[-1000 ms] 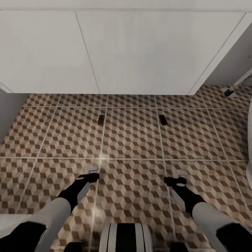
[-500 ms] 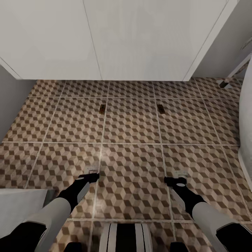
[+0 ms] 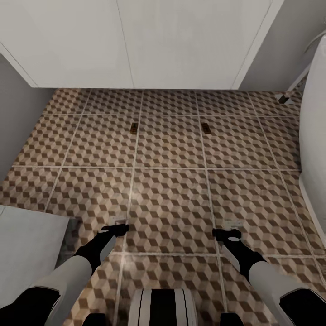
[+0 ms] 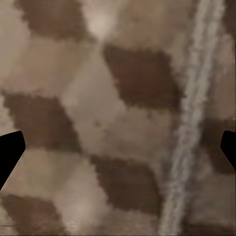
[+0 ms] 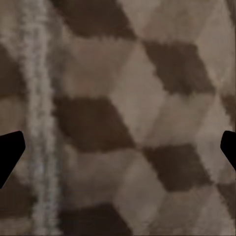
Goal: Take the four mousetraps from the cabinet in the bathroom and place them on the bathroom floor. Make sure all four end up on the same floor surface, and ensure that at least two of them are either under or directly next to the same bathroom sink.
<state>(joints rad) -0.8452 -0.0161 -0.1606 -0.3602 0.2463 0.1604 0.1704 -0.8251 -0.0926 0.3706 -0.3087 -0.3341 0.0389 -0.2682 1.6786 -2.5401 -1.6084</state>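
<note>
Tiled floor [image 3: 172,190] with two traps lying flat near the white unit [image 3: 136,40].

Left trap [image 3: 134,128] and right trap [image 3: 206,127] each rest by a grout line, well apart. They look light, stiff and thin; pinch across the long edges. Left gripper [image 3: 118,222] and right gripper [image 3: 232,225] hover empty, jaws spread wide.

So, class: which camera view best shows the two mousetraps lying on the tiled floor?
The head view: both mousetraps, left one and right one, lie on the bathroom floor near the white unit. Both wrist views show close-up tile pattern and grout instead.
</note>
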